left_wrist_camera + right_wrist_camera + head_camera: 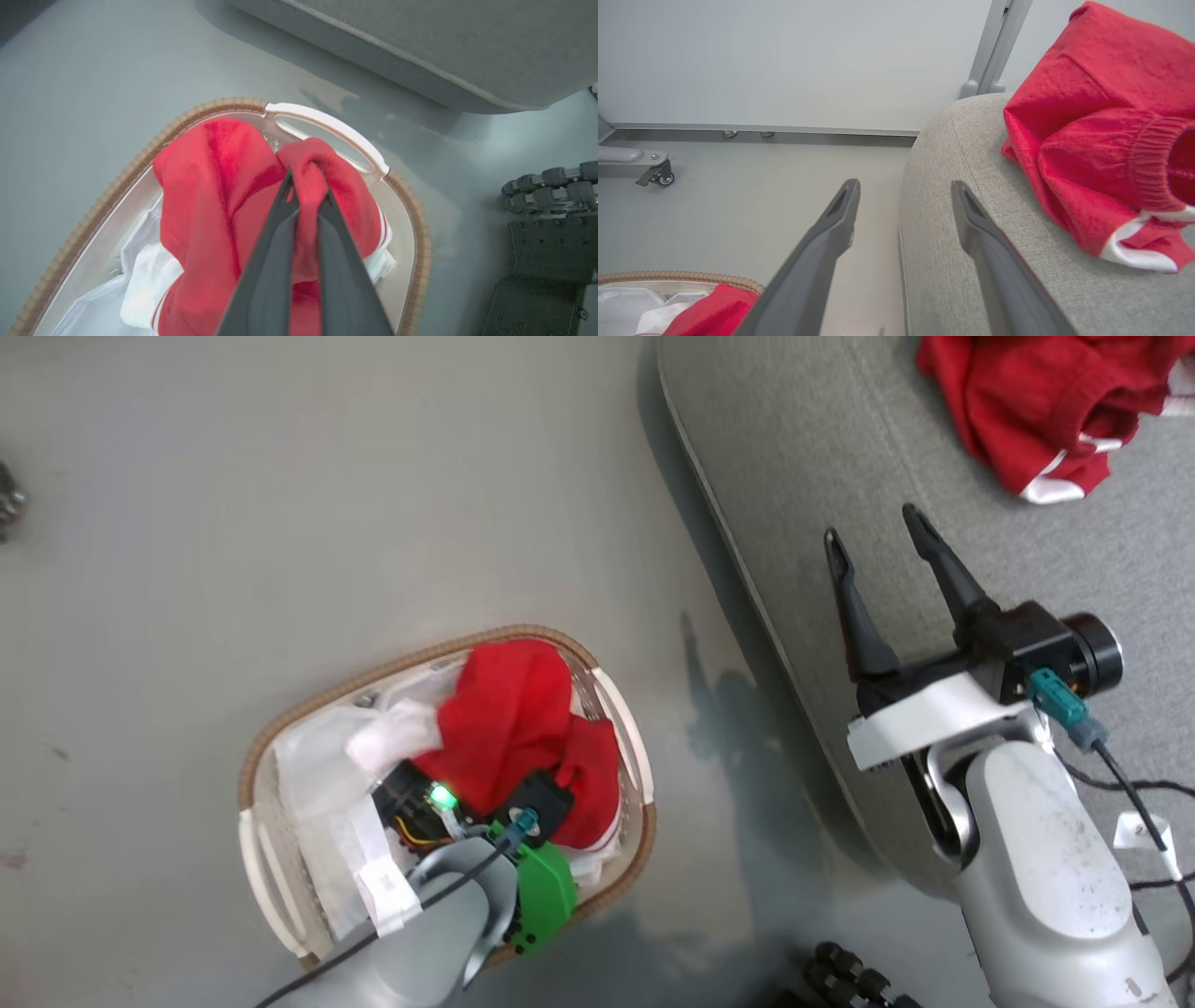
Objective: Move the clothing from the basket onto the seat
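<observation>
The white basket point(271, 877) with a brown woven rim point(416, 233) stands on the grey floor, holding red clothing point(513, 719) over a white liner. My left gripper point(306, 186) reaches down into it and is shut on a fold of the red clothing point(205, 186). In the head view the wrist hides its fingers. A second piece of red clothing point(1036, 401) with white trim lies on the grey seat point(803, 476). My right gripper point(878, 537) hovers open over the seat's edge point(934, 224), left of that red clothing point(1101, 140), with nothing between its fingers.
The seat point(444, 46) lies close beside the basket on the right. Black wheels of my base point(551, 186) sit on the floor near the basket. A wall and a castor foot point(656, 173) stand beyond the floor. Dark cables point(1134, 789) hang by my right arm.
</observation>
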Tool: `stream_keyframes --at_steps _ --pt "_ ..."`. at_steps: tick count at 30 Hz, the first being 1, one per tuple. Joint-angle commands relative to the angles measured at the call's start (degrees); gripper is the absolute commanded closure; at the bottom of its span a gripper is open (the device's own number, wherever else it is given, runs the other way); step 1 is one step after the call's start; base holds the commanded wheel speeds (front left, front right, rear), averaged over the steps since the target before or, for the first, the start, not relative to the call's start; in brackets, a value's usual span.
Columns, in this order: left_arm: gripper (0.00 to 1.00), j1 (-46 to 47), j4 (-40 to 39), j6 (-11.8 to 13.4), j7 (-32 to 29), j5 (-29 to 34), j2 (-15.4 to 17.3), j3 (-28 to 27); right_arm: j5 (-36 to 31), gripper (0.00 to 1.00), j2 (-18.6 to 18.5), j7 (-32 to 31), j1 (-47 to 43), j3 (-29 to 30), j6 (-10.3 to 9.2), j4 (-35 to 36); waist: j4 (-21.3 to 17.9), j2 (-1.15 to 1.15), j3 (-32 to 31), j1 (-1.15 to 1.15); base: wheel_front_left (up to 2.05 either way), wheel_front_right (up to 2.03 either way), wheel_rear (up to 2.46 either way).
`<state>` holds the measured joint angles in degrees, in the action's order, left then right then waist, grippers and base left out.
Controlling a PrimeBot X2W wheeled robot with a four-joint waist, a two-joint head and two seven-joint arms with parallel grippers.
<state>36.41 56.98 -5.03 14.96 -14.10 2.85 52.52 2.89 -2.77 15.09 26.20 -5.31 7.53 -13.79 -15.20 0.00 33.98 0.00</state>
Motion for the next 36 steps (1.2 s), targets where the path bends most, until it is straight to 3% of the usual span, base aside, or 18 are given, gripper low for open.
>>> stream_keyframes --at_steps 1,9,17,24,36 --pt "1.0 -1.6 -1.6 0.2 0.3 -0.5 0.1 -0.2 -0.8 0.0 -0.2 0.1 -1.8 0.6 -0.07 -0.6 3.7 0.0 -7.1 0.0 0.0 0.0 0.0" --pt "1.0 -6.4 -12.8 1.7 0.3 -0.2 1.2 -3.6 -3.4 0.0 -0.2 0.1 -7.8 2.7 -0.08 -2.6 7.0 0.0 -18.3 0.0 0.0 0.0 0.0" --pt "1.0 -8.0 -23.7 1.2 0.3 2.4 4.8 -5.6 -4.3 0.0 -0.2 0.1 -14.2 3.4 -0.08 -4.1 8.8 0.0 -28.1 0.0 0.0 0.0 0.0" --pt "1.0 -2.9 -28.0 0.1 0.3 4.3 7.9 -6.2 -4.7 0.0 -0.2 0.1 -17.5 3.5 -0.08 -4.7 9.8 0.0 -33.5 0.0 0.0 0.0 0.0" --pt "1.0 11.2 -29.7 -1.4 -0.9 5.6 11.3 -7.1 -3.7 0.0 -0.2 0.1 -16.1 -0.1 -0.08 -4.2 10.2 0.0 -36.0 0.0 0.0 0.0 0.0"
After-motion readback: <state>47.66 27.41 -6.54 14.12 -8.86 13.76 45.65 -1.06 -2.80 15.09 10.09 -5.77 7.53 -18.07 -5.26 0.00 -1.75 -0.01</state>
